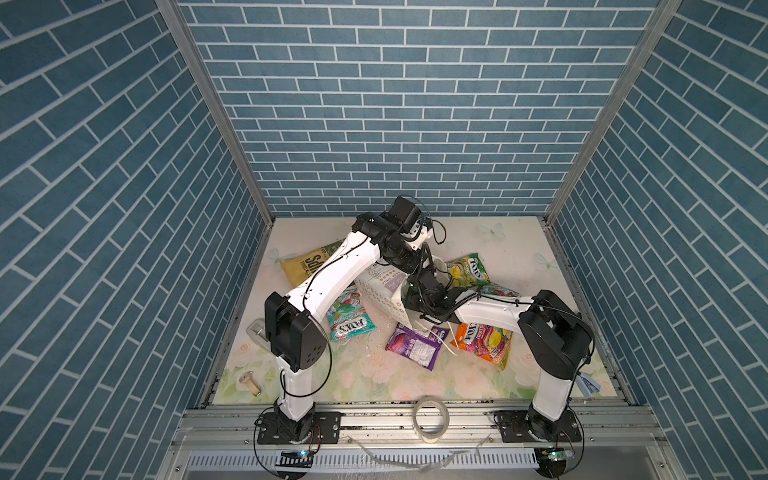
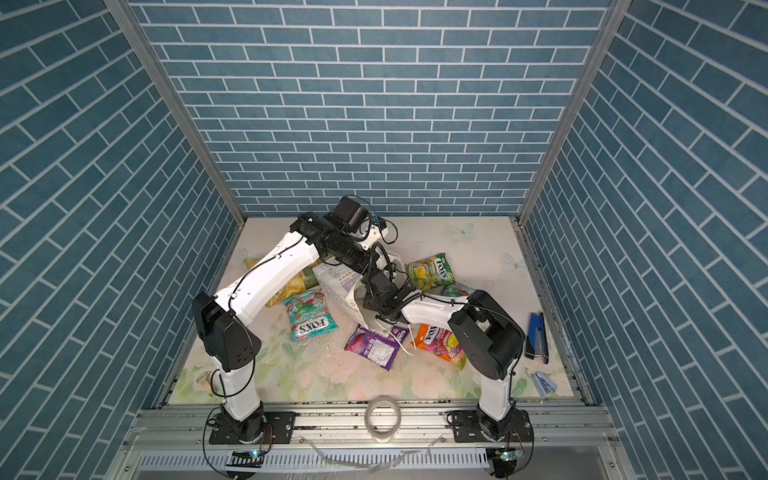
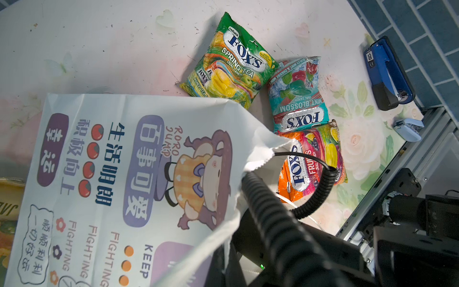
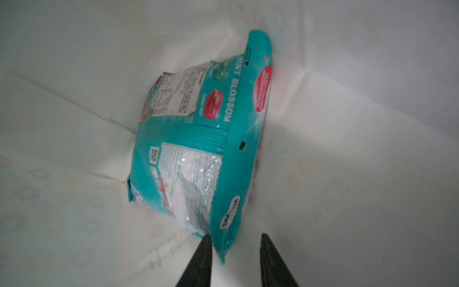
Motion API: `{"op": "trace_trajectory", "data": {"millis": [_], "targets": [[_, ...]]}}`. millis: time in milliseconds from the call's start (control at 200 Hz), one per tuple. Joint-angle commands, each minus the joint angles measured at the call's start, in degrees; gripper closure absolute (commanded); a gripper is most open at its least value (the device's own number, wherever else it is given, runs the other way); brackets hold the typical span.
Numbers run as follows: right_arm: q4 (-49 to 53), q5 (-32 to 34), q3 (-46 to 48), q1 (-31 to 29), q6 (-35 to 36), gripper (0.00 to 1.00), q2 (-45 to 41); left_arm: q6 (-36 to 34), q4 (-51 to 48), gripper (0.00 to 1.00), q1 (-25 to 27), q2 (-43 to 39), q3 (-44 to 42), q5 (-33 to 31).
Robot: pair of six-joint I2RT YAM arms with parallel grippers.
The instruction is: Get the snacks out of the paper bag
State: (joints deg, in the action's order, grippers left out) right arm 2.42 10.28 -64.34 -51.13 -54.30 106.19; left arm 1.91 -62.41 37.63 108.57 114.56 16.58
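The right gripper (image 4: 235,237) is reaching inside the paper bag (image 4: 360,111). Its jaws are standing narrowly apart, astride the sealed end of the bagged teal packet (image 4: 188,139). That Mint Blossom packet is the one snack lying in the bag, and only the right wrist view is showing it. The left gripper is sitting fully closed, its fingertips hiding from every view, so I cannot tell what it is pinching.

In both top views the bag (image 1: 382,286) is lying on its side mid-desk (image 1: 374,374), mouth facing the right arm. Six snacks are lying around it:
- one chips bag (image 1: 307,264)
- one left teal packet (image 1: 349,318)
- one purple packet (image 1: 415,345)
- one orange packet (image 1: 484,340)
- one yellow-green packet (image 1: 467,272)
- one right teal packet (image 1: 498,289)

The left wrist view is showing the bag's cartoon face (image 3: 198,179). In a top view the blue stapler (image 2: 536,336) is showing beside the right arm. One tape roll (image 1: 431,415) is resting on the front rail.
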Motion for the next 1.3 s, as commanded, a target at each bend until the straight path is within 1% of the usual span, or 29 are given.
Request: {"op": "trace_trajectory", "data": {"millis": [0, 205, 380, 525, 590, 790, 1050, 1140, 1240, 1295], "targets": [[1.15, 0.01, -1.74, -0.94, 1.59, 0.66, 3.09, 0.99, -0.96, 1.00, 2.27, 0.77, 1.98, 6.49], [0.88, -1.21, -4.34, -1.03, 2.44, 0.67, 5.67, 0.90, -1.51, 1.00, 2.80, 1.35, 2.48, 7.34], [-1.34, -2.24, -2.73, -1.08, 2.21, 0.67, 5.04, 0.60, -2.06, 1.00, 3.24, 1.14, 1.97, 5.86], [-2.04, -3.01, -3.00, -1.06, 1.78, 0.67, 5.54, 0.99, -1.31, 1.00, 3.42, 0.85, 1.36, 5.85], [-2.16, -1.92, -1.93, -1.10, 1.02, 0.67, 4.51, 0.82, -1.43, 1.00, 3.64, 1.02, 1.37, 5.60], [-0.66, 5.12, 2.45, -1.09, -1.68, 0.67, -0.30, -0.80, -0.96, 1.00, 5.28, 2.09, 1.52, 3.52], [-2.43, 9.43, 8.39, -1.07, -5.54, 0.67, -6.25, -3.43, -0.80, 1.00, 8.13, 3.19, 2.43, -0.99], [-2.93, 10.52, 9.88, -1.03, -6.63, 0.67, -7.42, -3.98, 1.10, 1.00, 8.81, 2.00, 1.31, -0.87], [-4.16, 10.77, 11.19, -1.04, -7.71, 0.67, -8.40, -4.03, 2.90, 1.00, 9.03, 0.71, 0.12, 1.38], [-7.87, 9.66, 12.24, -1.09, -7.49, 0.67, -8.92, -4.61, 3.70, 1.00, 9.21, -0.16, -0.59, 2.17]]}}
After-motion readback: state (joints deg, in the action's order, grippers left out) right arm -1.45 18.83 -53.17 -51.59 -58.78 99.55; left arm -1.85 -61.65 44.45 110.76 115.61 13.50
